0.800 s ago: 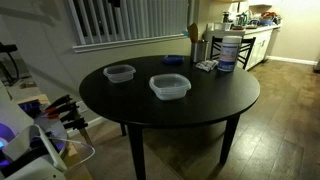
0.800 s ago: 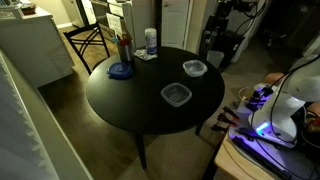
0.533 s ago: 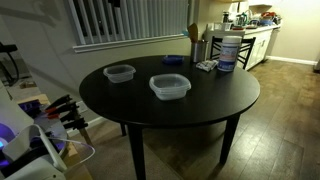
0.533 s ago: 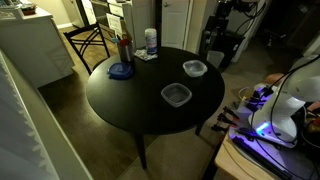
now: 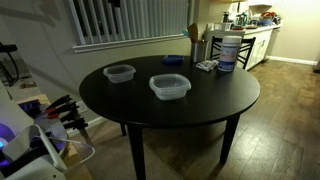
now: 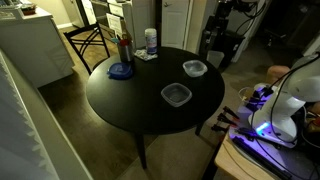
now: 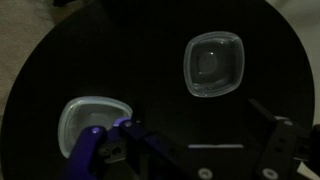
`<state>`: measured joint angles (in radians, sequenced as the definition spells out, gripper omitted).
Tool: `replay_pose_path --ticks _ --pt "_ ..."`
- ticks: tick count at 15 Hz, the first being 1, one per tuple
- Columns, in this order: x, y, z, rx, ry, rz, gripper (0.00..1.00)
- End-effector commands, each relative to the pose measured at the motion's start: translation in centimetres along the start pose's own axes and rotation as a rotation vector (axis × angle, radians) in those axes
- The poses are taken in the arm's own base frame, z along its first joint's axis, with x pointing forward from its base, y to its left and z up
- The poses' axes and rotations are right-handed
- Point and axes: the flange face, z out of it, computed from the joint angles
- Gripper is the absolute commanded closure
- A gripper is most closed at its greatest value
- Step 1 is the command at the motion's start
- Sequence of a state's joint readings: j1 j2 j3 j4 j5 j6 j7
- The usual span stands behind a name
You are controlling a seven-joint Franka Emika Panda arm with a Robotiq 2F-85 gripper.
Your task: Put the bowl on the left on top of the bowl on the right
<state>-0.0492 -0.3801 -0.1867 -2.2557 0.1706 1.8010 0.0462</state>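
Observation:
Two clear plastic bowls stand on a round black table [image 5: 210, 105]. In an exterior view one bowl [image 5: 119, 73] is at the left and the other bowl [image 5: 170, 87] is nearer the middle. Both also show in an exterior view, one bowl [image 6: 194, 68] farther back and one bowl [image 6: 176, 95] nearer. In the wrist view one bowl [image 7: 213, 63] lies at the upper right and one bowl [image 7: 90, 118] at the lower left, partly behind a finger. My gripper [image 7: 192, 116] is open and empty, high above the table.
A blue lid [image 5: 172, 60], a white tub [image 5: 227, 50] and a small packet [image 5: 206, 66] sit at the table's far side. A metal cup of kitchen utensils stands near the blue lid [image 6: 121, 71]. A chair [image 6: 92, 40] stands behind the table.

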Motion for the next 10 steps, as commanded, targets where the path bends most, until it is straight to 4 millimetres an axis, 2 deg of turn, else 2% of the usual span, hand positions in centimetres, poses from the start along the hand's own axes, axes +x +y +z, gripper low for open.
replay_pose_path --ticks 1,3,5,10 --pt "0.0 0.0 -0.1 0.000 -0.001 0.000 0.00" --pt "0.0 0.0 -0.1 0.000 -0.001 0.000 0.00" --pt "0.9 -1.6 1.2 -0.004 -0.005 0.009 0.00" --pt "4.1 -7.9 6.8 -0.007 0.073 -0.024 0.00"
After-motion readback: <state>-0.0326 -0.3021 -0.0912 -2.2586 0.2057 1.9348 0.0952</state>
